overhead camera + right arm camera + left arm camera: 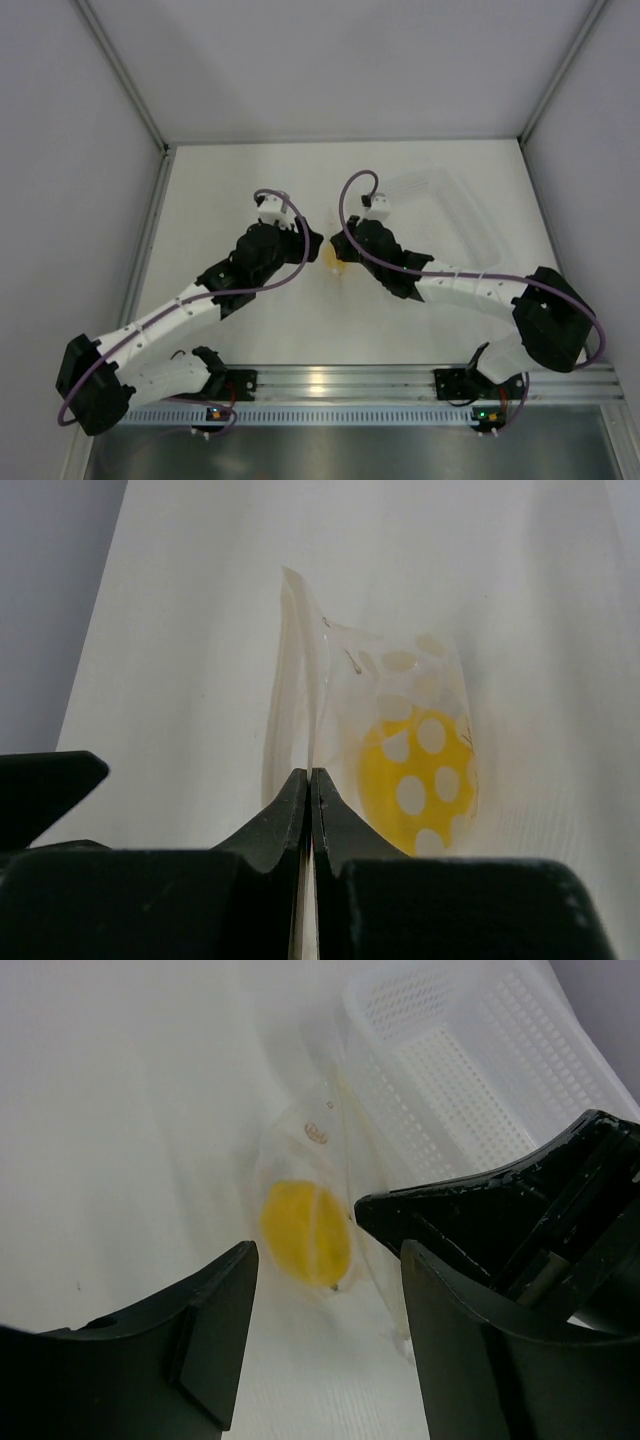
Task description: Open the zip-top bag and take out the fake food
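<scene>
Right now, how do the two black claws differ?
The left gripper is open, its fingers spread and holding nothing; the right gripper is shut, pinching an edge of the zip-top bag. The left gripper stands off the bag; the right gripper touches it. Both are black and face the bag, which holds the fake food.

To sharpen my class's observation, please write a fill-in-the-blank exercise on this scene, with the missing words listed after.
1. The fake lemon sits ___ the zip-top bag.
2. The right claw is ___ on the bag's edge.
3. The left claw is ___, gripping nothing.
4. The lemon's colour is ___.
Missing words: inside; shut; open; yellow.
</scene>
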Robot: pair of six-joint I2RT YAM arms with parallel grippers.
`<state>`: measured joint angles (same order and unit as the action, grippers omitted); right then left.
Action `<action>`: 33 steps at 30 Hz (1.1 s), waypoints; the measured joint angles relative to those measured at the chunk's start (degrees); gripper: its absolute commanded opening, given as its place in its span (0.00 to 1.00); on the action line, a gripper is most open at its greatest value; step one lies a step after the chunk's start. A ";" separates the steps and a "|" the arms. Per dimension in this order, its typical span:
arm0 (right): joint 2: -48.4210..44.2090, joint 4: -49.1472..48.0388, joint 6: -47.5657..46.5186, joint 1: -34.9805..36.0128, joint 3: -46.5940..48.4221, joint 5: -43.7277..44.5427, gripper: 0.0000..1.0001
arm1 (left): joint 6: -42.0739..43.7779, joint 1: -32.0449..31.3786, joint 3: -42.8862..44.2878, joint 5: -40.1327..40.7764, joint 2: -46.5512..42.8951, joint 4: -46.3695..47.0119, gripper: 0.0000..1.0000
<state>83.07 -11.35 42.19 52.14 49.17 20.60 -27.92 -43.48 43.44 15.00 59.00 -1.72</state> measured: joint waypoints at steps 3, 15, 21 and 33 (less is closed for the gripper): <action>0.96 -0.07 0.83 0.79 0.00 1.40 0.00 | -3.02 0.00 -1.86 -2.16 2.84 2.08 0.64; 1.07 -1.18 1.42 1.31 -0.13 2.27 0.00 | -7.28 0.07 -2.40 -4.00 10.62 7.63 0.46; 1.07 -1.92 1.44 1.33 -0.85 1.79 0.00 | -7.78 0.07 -2.43 -3.65 13.86 9.07 0.17; 1.07 -1.60 -1.44 0.17 -0.83 1.77 0.00 | -5.92 -0.04 -2.58 0.63 15.47 8.57 0.00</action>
<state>84.14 -12.95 40.75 52.31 48.34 22.37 -33.85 -43.53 40.86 15.64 74.48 6.85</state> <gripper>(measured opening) 0.009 0.014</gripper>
